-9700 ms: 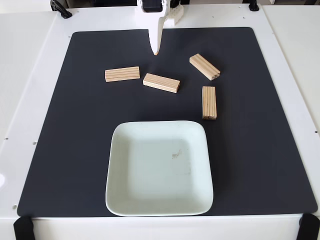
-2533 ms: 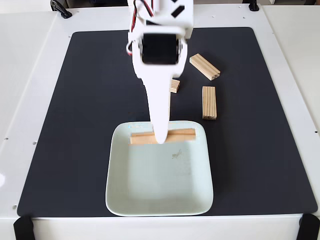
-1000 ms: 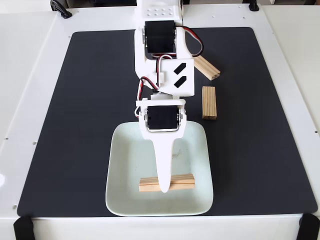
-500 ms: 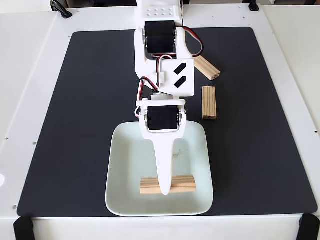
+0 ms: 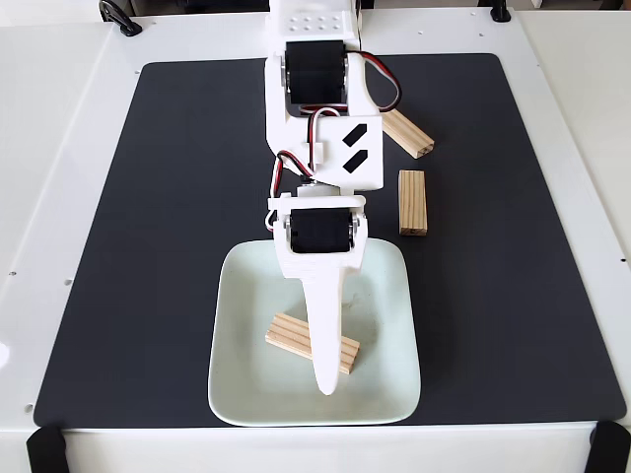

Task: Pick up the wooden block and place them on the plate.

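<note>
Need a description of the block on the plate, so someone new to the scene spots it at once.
Find the black mat on the white table; near its front edge sits the pale mint square plate. The wooden block lies inside it, slanted, under the white gripper. The other two visible blocks lie on the mat, right of the arm.

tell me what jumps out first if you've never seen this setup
The white arm reaches down the middle of the black mat, its claw over the pale plate near the front edge. A wooden block lies tilted on the plate under it; two more blocks sit on the mat, right of the arm.
</note>
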